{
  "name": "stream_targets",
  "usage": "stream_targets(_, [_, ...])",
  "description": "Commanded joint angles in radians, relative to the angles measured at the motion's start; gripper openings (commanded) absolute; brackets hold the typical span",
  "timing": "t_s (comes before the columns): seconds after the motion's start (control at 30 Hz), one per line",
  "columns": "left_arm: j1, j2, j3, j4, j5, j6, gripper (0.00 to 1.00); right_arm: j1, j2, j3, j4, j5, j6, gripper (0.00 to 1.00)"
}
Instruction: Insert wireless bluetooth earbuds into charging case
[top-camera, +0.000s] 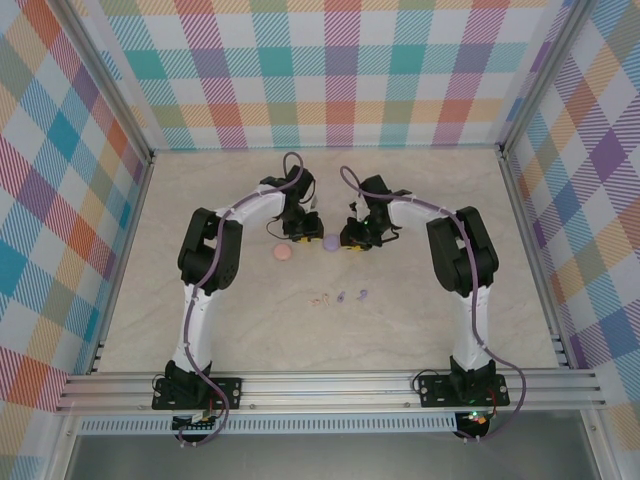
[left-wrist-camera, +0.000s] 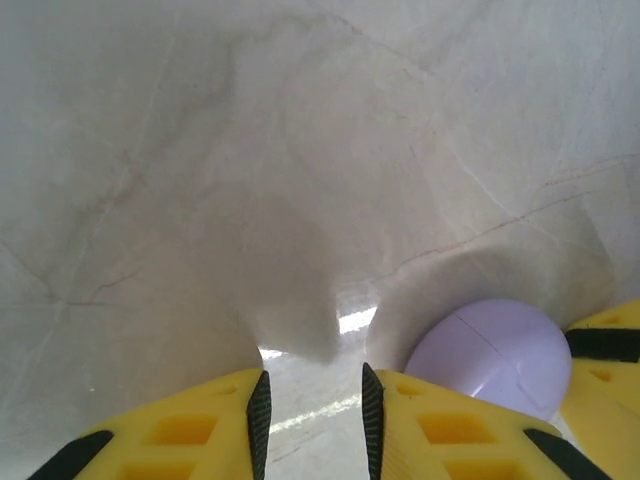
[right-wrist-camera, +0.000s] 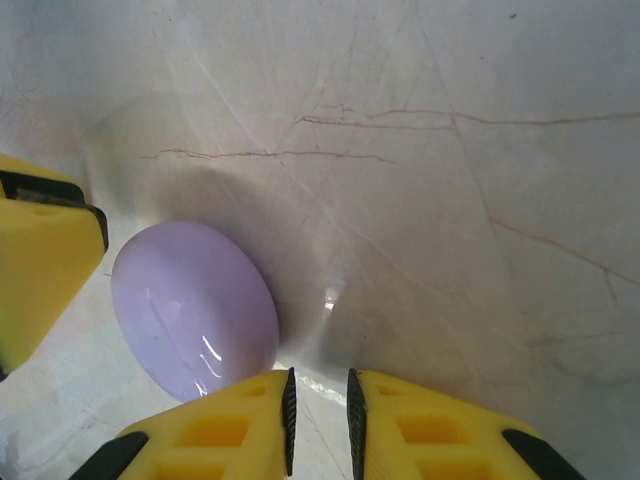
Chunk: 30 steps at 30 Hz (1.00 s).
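While both arms bent in over the middle of the table (top-camera: 530, 320), the top camera had the left hand (top-camera: 300, 230) and right hand (top-camera: 352, 238) crowding either side of the lilac case (top-camera: 330, 241). The pink case (top-camera: 283, 254) sat just beside the left hand. The earbuds (top-camera: 341, 297) lay in a loose row nearer the bases, well apart from both cases. I could make out 4 specks, too small to sort by colour.

Left wrist cam: the left hand (left-wrist-camera: 315, 400) was narrow, just a slit of bare table between the fingers, holding nothing. The lilac case (left-wrist-camera: 490, 355) lay off to its right, closed with its seam showing, and a yellow finger of the other hand sat just past it.

Right wrist cam: the right hand (right-wrist-camera: 318, 410) was pinched almost together, empty too, with the lilac case (right-wrist-camera: 195, 310) just to its left.

My worry: that case looked glossy and rounded, so a squeeze could squirt it sideways, and 2 hands that close could bump each other. The case was also shut, so it blocked any insertion until opened. And buds that tiny could get flicked away easily.
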Motion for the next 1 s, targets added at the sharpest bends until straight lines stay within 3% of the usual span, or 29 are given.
stream_targets(0.0, [-0.006,-0.045,-0.028,0.013,0.050,0.000,0.32,0.011,0.031,0.043,-0.031,0.001,0.010,0.25])
stream_targets(0.57, [-0.040,-0.104,-0.097,-0.007,0.033,-0.011,0.32,0.012,0.072,0.110,-0.075,0.034,-0.014,0.26])
stream_targets(0.97, [-0.016,-0.190,-0.155,0.020,0.011,-0.020,0.35,0.008,0.014,0.106,-0.092,0.093,-0.016,0.28])
